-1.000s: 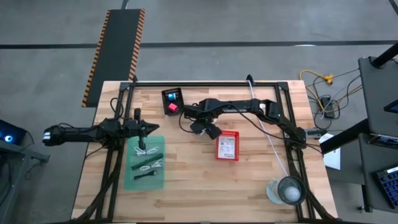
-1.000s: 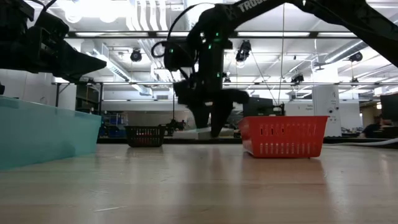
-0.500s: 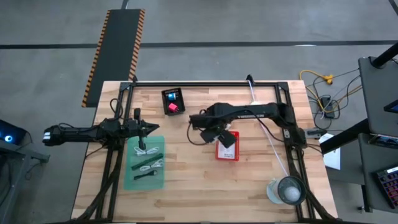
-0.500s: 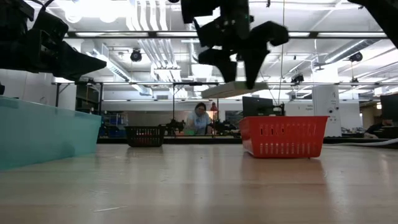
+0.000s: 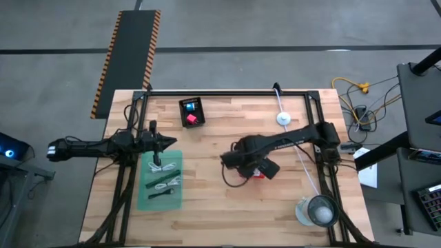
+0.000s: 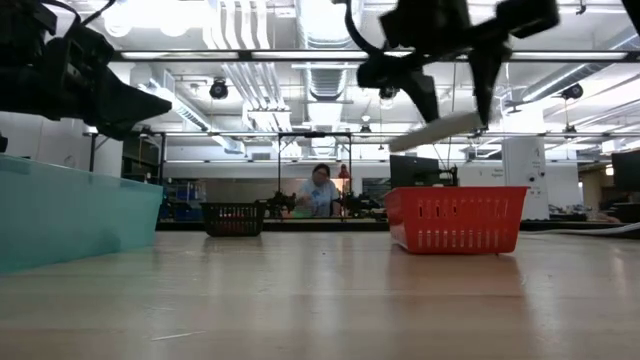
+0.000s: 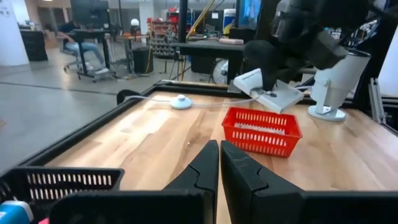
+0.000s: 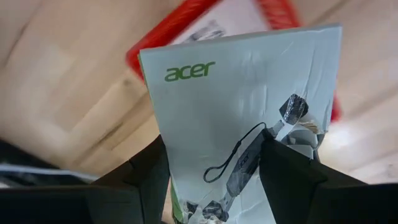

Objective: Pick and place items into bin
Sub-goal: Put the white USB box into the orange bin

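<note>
My right gripper is shut on a white printed packet, above the red basket at mid table. The packet also shows in the low view and the left wrist view. A second white packet lies in the red basket. A blue cube and a red cube sit in a small black basket at the far side. White and black cable pieces lie in the teal bin. My left gripper is shut and empty over the bin's far end. My right gripper pinches the packet between its two fingers, one on each long edge, near the packet's end. The fingers come from above, pointing down. The packet is lifted clear above the red basket and sits tilted.
A lamp with a round shade stands at the near right corner. A white round puck on a white cable lies at the far right. A black frame runs round the table. A person sits in the room beyond.
My right gripper has gone from beside the black basket toward the table's right and near edges and has risen. It has carried the white packet up, clear of the table, to above the red basket.
</note>
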